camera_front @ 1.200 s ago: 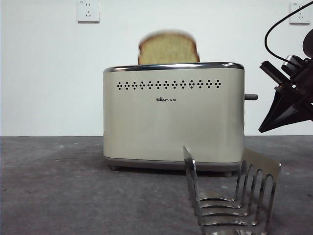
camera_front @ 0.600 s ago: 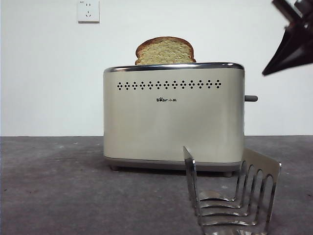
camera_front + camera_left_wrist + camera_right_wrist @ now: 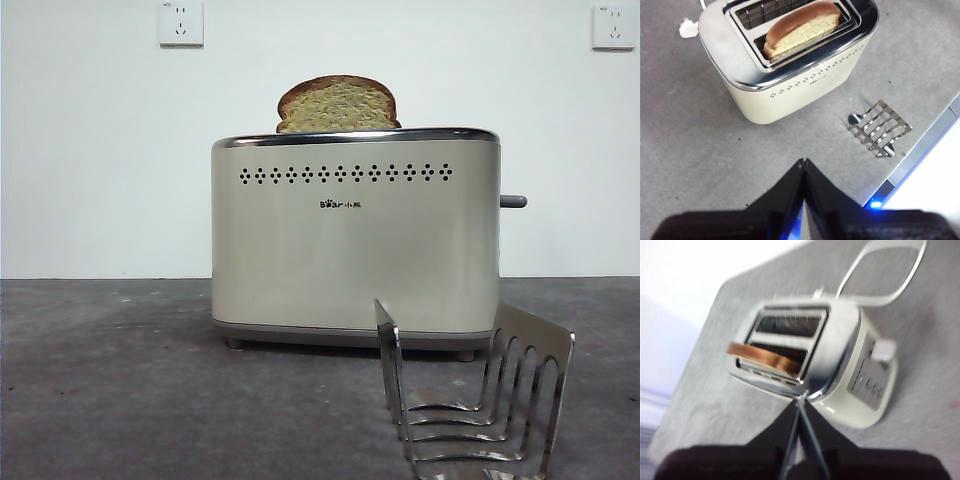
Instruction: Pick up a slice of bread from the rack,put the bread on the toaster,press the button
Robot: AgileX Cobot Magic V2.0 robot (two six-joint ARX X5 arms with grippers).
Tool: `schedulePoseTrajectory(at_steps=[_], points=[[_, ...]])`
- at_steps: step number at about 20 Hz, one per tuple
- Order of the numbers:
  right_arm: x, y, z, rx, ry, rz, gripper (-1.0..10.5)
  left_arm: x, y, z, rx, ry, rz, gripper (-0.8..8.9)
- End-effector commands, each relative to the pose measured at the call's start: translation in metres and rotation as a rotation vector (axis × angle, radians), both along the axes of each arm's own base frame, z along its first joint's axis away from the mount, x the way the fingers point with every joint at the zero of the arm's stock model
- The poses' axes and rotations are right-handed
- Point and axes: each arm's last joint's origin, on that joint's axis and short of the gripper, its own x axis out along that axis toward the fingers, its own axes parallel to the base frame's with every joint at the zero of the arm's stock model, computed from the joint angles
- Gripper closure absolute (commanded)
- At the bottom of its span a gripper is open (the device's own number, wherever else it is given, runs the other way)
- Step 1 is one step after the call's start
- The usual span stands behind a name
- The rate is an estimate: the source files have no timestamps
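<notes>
The cream toaster (image 3: 355, 240) stands mid-table, and the slice of bread (image 3: 338, 104) pokes up out of its near slot, upright. From above, the slice of bread (image 3: 801, 29) fills one slot of the toaster (image 3: 790, 60) while the other slot is bare. The steel rack (image 3: 470, 400) sits in front at the right and holds nothing; it also shows as the rack (image 3: 880, 128) in the left wrist view. My left gripper (image 3: 803, 162) hovers high above the table, shut and holding nothing. My right gripper (image 3: 799, 397) is shut, high above the toaster (image 3: 815, 365) at its lever (image 3: 883, 349) end.
The toaster's side lever (image 3: 512, 201) sticks out to the right. A white plug (image 3: 688, 27) and cord (image 3: 880, 270) lie behind the toaster. Two wall sockets (image 3: 180, 22) hang on the white wall. The table's edge (image 3: 920, 160) runs near the rack.
The dark arm at the right edge of the front view rose and left the picture. The bread settled from a blur to standing still in the slot.
</notes>
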Motion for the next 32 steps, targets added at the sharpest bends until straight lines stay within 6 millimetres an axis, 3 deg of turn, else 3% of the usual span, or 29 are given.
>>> schedulePoseTrajectory(at_steps=[1, 9, 17, 24, 32], points=[[-0.021, -0.001, 0.027, -0.086, -0.081, -0.045, 9.5, -0.007, 0.005, 0.003, -0.012, -0.018, -0.004, 8.17], [-0.072, -0.004, 0.084, -0.199, -0.146, -0.141, 9.5, -0.03, 0.02, 0.014, -0.064, -0.08, -0.003, 8.17], [-0.088, -0.009, 0.096, -0.331, -0.106, -0.268, 9.5, -0.049, 0.032, 0.022, -0.099, -0.133, -0.003, 8.17], [-0.079, -0.011, 0.091, -0.388, -0.015, -0.317, 9.5, -0.044, 0.029, 0.021, -0.09, -0.12, -0.003, 8.17], [-0.04, -0.013, 0.082, -0.42, 0.089, -0.318, 9.5, -0.023, 0.015, 0.011, -0.05, -0.06, -0.003, 8.17]])
